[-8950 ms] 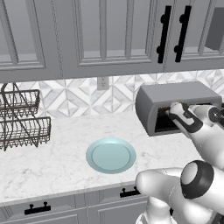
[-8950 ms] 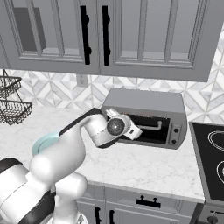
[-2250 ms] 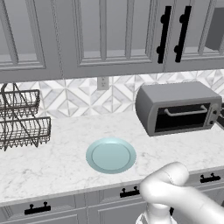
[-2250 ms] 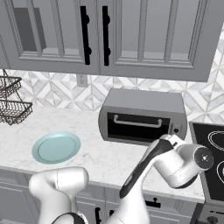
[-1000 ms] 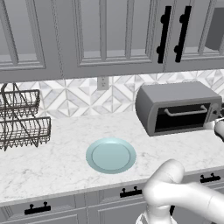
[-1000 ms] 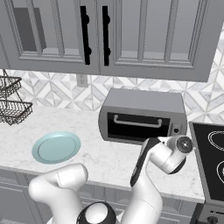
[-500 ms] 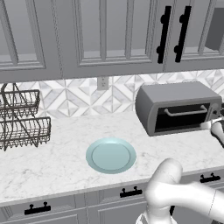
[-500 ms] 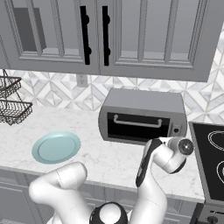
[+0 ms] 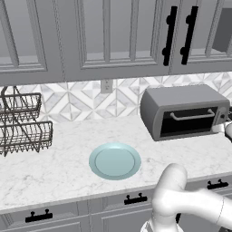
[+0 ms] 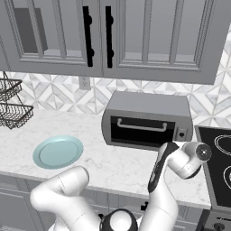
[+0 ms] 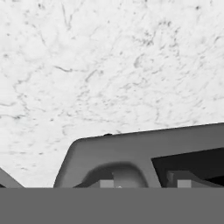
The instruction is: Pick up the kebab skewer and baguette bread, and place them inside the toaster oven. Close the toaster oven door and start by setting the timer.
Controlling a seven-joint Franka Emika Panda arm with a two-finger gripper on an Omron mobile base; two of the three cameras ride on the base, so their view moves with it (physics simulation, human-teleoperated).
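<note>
Counter [image 9: 54,167]: white marble, running under grey cabinets; it also spreads across the top of the hand view.
Toaster oven [image 10: 146,119]: stands at the back of the counter, beside the black cooktop [image 10: 219,167] that the right base view shows.
Toaster oven door [image 10: 142,129]: up and closed, its bar handle across the dark glass. Skewer and bread cannot be made out through it; judging from the bare plate, they are probably inside.
Plate [image 9: 114,161]: pale blue and bare, well apart from the oven.
Step in hand: most likely the last one, setting the timer, since the door is shut and the hand is at the control panel [image 10: 181,133].
Gripper [image 10: 182,145]: at the oven's lower right corner, just under the panel; whether its fingers stand apart or together I cannot tell.
Next move: probably calls for getting the fingers onto the timer knob and turning it.
Views: the right base view shows the arm bent up to the panel; the left base view catches a bit of the hand at its right edge; the hand view shows the oven's grey corner close up.
</note>
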